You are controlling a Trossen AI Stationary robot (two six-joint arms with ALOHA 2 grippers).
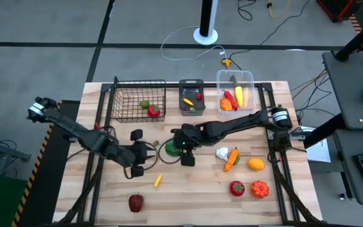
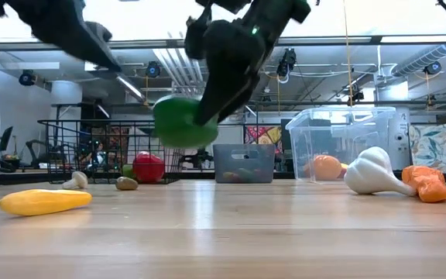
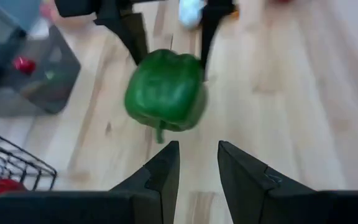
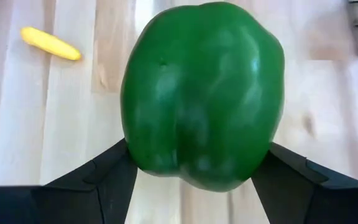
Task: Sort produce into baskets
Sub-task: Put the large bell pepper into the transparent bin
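A green pepper (image 4: 204, 93) hangs above the middle of the table with my right gripper (image 1: 178, 145) shut on it. In the low view the green pepper (image 2: 183, 120) is well above the wood. My left gripper (image 3: 197, 168) hovers just left of it, open by a narrow gap and holding nothing, its fingers pointing at the pepper's stem (image 3: 160, 132). At the far edge stand the black wire basket (image 1: 137, 101), the dark grey bin (image 1: 191, 98) and the clear tub (image 1: 235, 91), each with some produce inside. My right gripper pinches the green pepper between its two fingers, one on each bulging side (image 4: 135, 155). The fingers (image 3: 132, 34) slant down from the table's right side. The pepper is lifted clear of the table, stem end pointing toward the left arm.
Loose produce lies on the table: a small yellow piece (image 1: 157, 181), a red apple (image 1: 135, 202), white garlic (image 1: 222, 152), a carrot (image 1: 232, 157), a yellow-orange fruit (image 1: 255, 164), a red piece (image 1: 236, 188) and an orange one (image 1: 259, 188).
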